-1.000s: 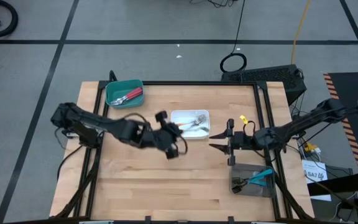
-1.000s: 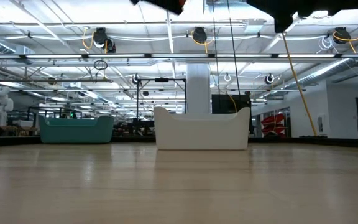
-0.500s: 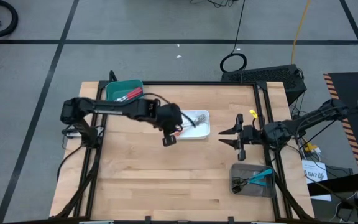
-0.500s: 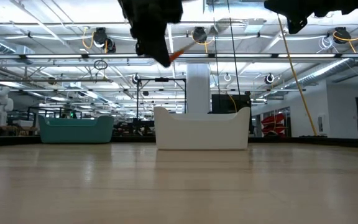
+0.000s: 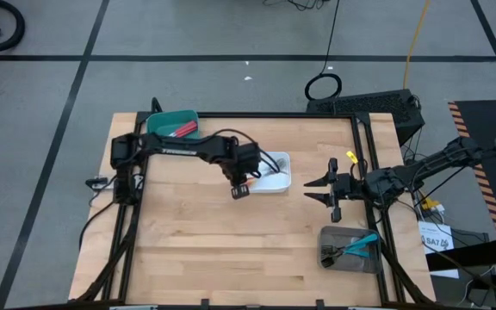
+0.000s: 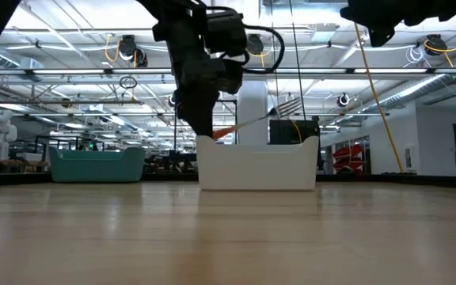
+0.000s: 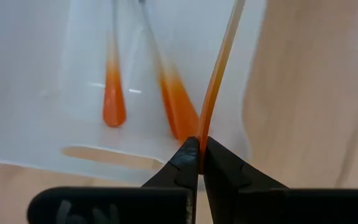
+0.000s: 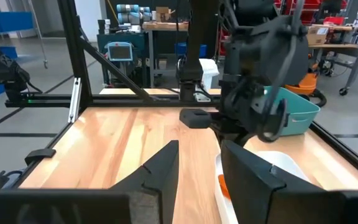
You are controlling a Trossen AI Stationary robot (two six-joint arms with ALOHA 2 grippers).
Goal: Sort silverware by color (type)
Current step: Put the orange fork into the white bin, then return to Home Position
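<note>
Left wrist view gives you the clearest read: the left end effector (image 7: 199,163) is pinched shut on the tip of an orange-handled fork (image 7: 219,68), holding it over the edge of the white tray (image 7: 36,149), where two more orange handles (image 7: 114,102) already lie. In the low view that fork (image 6: 256,120) sticks out sideways from the fingers, slightly tilted up, metal head out over the tray.

Expect this piece to feel very light, with most of its weight in the metal head. You are holding the far end of a thin, smooth plastic handle, so it will likely swing or pivot in the grip if you move sharply. A hold nearer the middle of the handle would steady it better. The handle looks narrow and possibly a little springy; the head is stiff.

Red-handled pieces (image 5: 182,129) sit in the teal tray (image 5: 158,120) at the desk's far left corner, and teal-handled ones (image 5: 362,243) in the grey tray (image 5: 330,258) near the right arm. The right end effector (image 5: 321,191) waits above the desk beside the grey tray, fingers parted and empty.
</note>
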